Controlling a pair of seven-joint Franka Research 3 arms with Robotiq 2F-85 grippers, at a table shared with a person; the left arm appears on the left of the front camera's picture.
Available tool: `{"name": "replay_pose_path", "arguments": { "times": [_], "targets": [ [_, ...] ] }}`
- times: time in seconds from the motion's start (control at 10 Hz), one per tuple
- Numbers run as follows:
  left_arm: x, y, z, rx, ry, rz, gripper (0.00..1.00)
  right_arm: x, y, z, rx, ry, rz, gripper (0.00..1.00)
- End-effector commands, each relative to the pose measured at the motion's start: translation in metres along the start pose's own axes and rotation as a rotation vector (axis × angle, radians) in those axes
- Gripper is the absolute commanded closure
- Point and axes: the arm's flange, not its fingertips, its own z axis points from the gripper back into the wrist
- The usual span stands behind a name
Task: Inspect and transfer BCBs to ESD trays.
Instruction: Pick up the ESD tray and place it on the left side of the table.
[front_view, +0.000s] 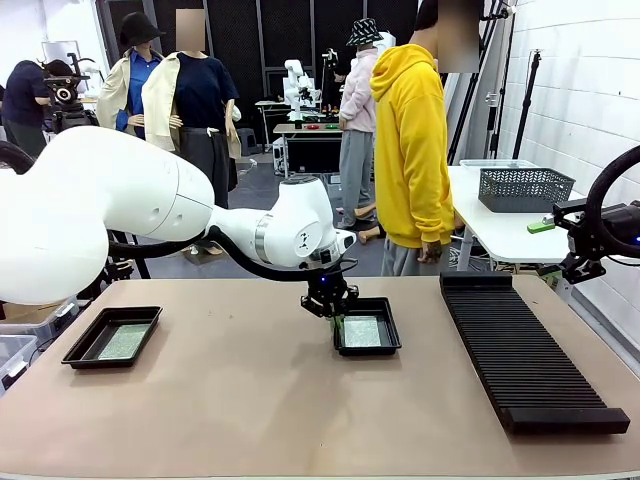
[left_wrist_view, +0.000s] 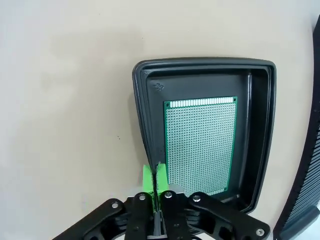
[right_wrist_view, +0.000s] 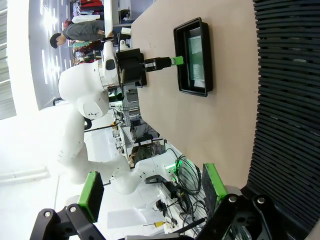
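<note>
bare brown table (front_view: 250, 420) is lying nearest the front camera; beyond it the left gripper (front_view: 329, 305) is hanging over the near-left rim of the middle esd tray (front_view: 367, 347), where one bcb (front_view: 362, 331) is lying flat. a second bcb (front_view: 124, 341) is sitting in the left esd tray (front_view: 75, 355), well apart. the long ribbed rack (front_view: 525, 350) is running along the right, with a grey mesh basket (front_view: 525, 188) on the far white table beside a person in a yellow hoodie (front_view: 410, 150).

from the left wrist, the left gripper (left_wrist_view: 155, 182) is showing its green pads (left_wrist_view: 147, 179) clenched together on the tray (left_wrist_view: 260, 125) wall or just above it; whether the wall is actually pinched cannot be told. the board (left_wrist_view: 201, 142) is resting inside, clear of the fingers.

from the right wrist, the right gripper (right_wrist_view: 150, 192) is standing released and empty, far from the tray (right_wrist_view: 180, 50), with the left gripper (right_wrist_view: 175, 61) at that tray's rim.

to do this step well, the left arm is probably needing to keep its grip square on the rim, moving slowly and level so the board is not sliding or jumping out.
</note>
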Motion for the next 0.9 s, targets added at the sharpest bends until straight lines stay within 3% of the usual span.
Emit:
{"name": "replay_pose_path", "arguments": {
  "times": [0.0,0.8],
  "targets": [
    [0.0,0.0038,0.0071,-0.013,0.016,-0.01,1.0,-0.0002,0.0007,0.0003,0.0,0.0,-0.002,0.0],
    [0.0,0.0,0.0,0.0,0.0,0.0,1.0,-0.0002,0.0007,0.0003,0.0,0.0,-0.002,0.0]
  ]
}}
